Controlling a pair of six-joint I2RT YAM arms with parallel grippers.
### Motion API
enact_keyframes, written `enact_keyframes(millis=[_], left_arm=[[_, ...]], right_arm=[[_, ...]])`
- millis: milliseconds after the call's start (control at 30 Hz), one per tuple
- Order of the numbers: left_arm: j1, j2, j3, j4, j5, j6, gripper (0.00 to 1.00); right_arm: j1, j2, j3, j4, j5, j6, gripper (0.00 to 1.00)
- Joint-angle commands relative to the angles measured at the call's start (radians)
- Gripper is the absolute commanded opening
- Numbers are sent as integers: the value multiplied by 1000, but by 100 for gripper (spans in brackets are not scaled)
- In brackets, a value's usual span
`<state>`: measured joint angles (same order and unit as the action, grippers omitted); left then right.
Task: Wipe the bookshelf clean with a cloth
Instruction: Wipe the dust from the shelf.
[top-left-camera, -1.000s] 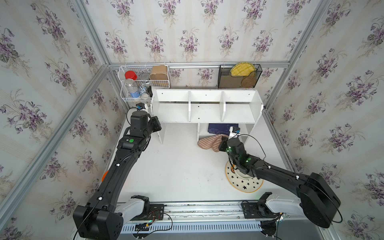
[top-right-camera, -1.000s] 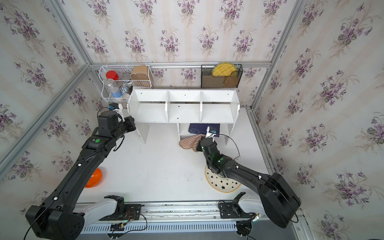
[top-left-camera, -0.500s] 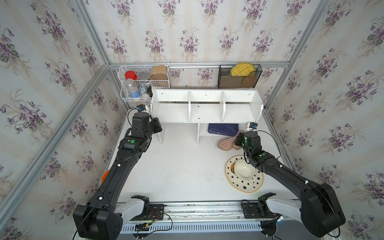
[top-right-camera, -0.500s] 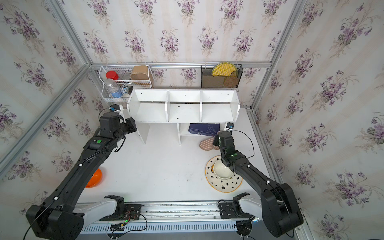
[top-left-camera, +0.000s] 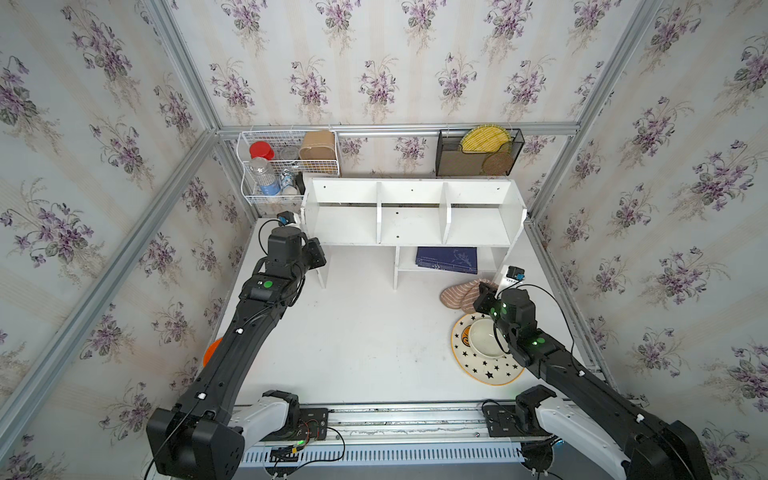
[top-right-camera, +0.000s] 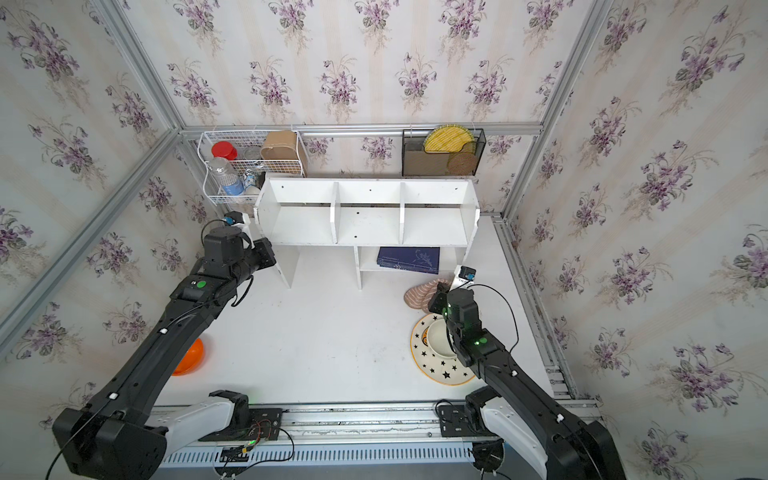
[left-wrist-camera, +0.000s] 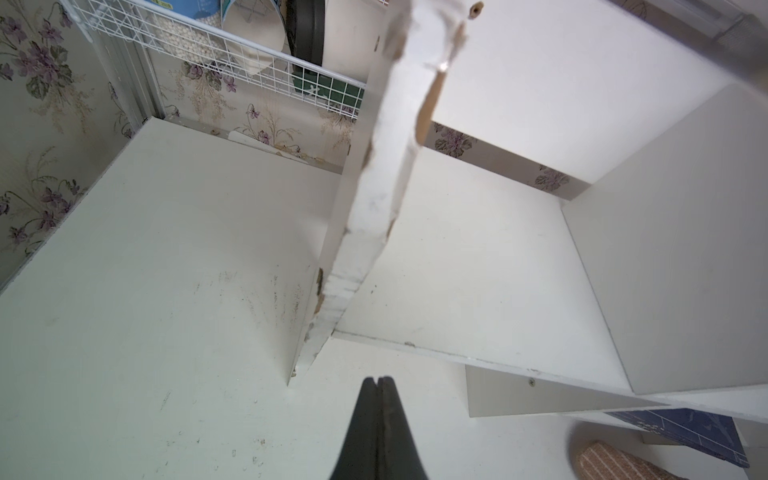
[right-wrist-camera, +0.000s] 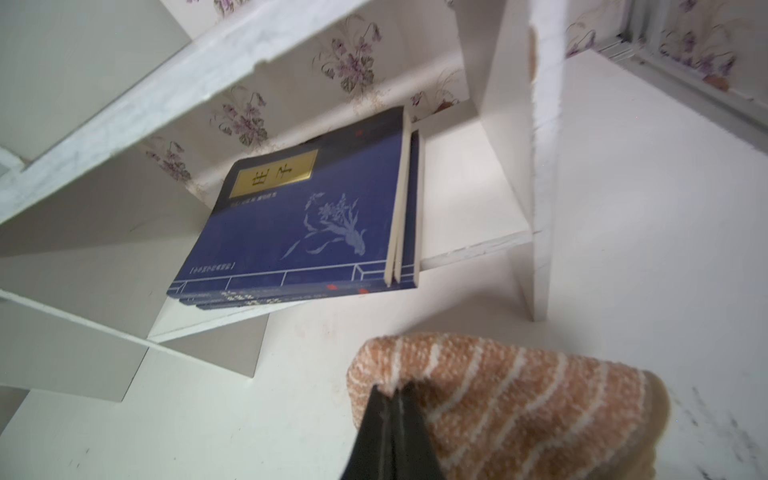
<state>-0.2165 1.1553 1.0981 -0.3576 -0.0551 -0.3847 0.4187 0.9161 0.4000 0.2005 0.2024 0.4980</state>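
Right gripper (right-wrist-camera: 390, 395): jaws pinched tight on a fold at the cloth's near edge.
Cloth (right-wrist-camera: 519, 399): held up above the table (top-left-camera: 365, 332), just in front of the bookshelf's (top-left-camera: 411, 226) right leg, near the star plate (top-left-camera: 486, 370).
Handling: soft, light and floppy. It will likely trail and fold under, so a gathered fold beats a corner.
Left gripper (left-wrist-camera: 378, 384): clamped closed on nothing, hovering by the bookshelf's left leg.
Shelf: three upper bays bare, blue book (right-wrist-camera: 299, 224) on the lower shelf.
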Motion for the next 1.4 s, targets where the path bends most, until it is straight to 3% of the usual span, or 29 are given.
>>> enact_keyframes(millis=[0,400,767,1033,1100,1233,1367], left_arm=[[0,6,-1,35,-15,17,0],[0,-7,-19,52,-26,28,0],[0,-24,-48,74,-49,39,0],[-2,-44,-54,81,-42,38,0],[-5,-44,-57,82,-42,37,0],[-10,-34,-56,83,-35,32,0],[-12,-27,-55,83,-32,32,0]], right_arm=[[3,50,29,103,-77,-9,0],[-9,269,149,189,-26,-75,0],[-70,330,216,176,-55,-124,0],[-67,278,170,147,-106,-98,0],[-46,260,165,138,-121,-72,0],[103,253,177,151,-38,-68,0],[246,341,239,191,-19,-46,0]])
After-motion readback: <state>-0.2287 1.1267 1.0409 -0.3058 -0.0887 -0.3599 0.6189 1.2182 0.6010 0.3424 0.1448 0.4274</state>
